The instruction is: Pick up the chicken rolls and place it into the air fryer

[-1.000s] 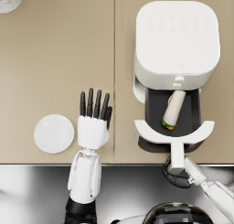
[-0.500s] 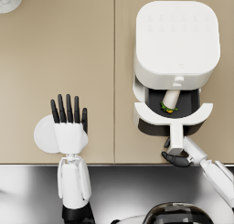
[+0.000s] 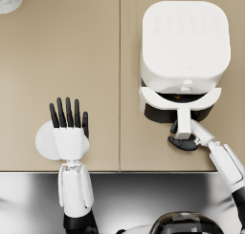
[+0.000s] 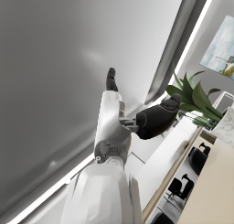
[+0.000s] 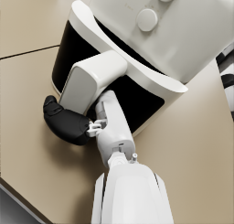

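Since the earlier frames the drawer of the air fryer has been pushed nearly shut, and the left hand has drifted toward 8 o'clock over the white plate. The chicken rolls lie inside the drawer, barely seen. The right hand is curled at the drawer handle; whether it is truly gripped cannot be told. The left hand is held spread, empty. The push is best kept straight toward 12 o'clock until the drawer front seats flush
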